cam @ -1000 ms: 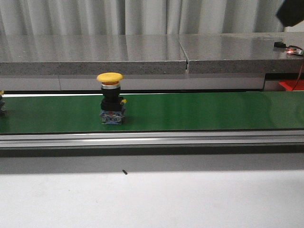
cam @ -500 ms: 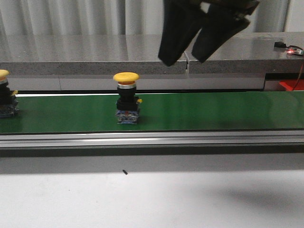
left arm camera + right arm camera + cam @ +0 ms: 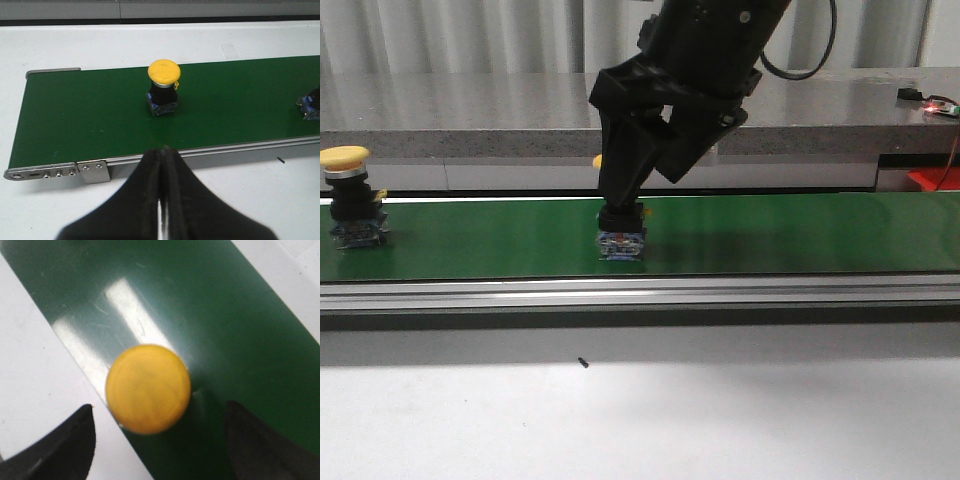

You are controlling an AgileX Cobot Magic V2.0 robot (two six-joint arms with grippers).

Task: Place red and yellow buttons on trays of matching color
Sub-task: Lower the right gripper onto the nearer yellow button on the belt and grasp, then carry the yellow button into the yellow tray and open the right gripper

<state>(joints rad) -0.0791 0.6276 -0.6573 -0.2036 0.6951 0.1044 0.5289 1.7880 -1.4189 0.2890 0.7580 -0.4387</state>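
A yellow button [image 3: 621, 240] stands on the green conveyor belt [image 3: 800, 235]. My right gripper [image 3: 642, 190] hangs open right over it, and one finger hides most of its cap. From the right wrist view the yellow cap [image 3: 148, 389] lies between the two spread fingers [image 3: 65, 445], untouched. A second yellow button [image 3: 347, 195] stands at the belt's left end and also shows in the left wrist view [image 3: 164, 80]. My left gripper [image 3: 161, 150] is shut and empty, just short of the belt's near rail. The edge of a red tray is in view at the far right, behind the belt.
An aluminium rail [image 3: 640, 292] runs along the belt's near side, with white tabletop [image 3: 640, 420] in front. A grey stone ledge [image 3: 470, 110] lies behind the belt. Another button's base [image 3: 312, 106] peeks in at the left wrist view's edge.
The middle yellow button has ridden rightward on the belt. My right gripper came down from the upper right over it. A second yellow button has moved in from the left.
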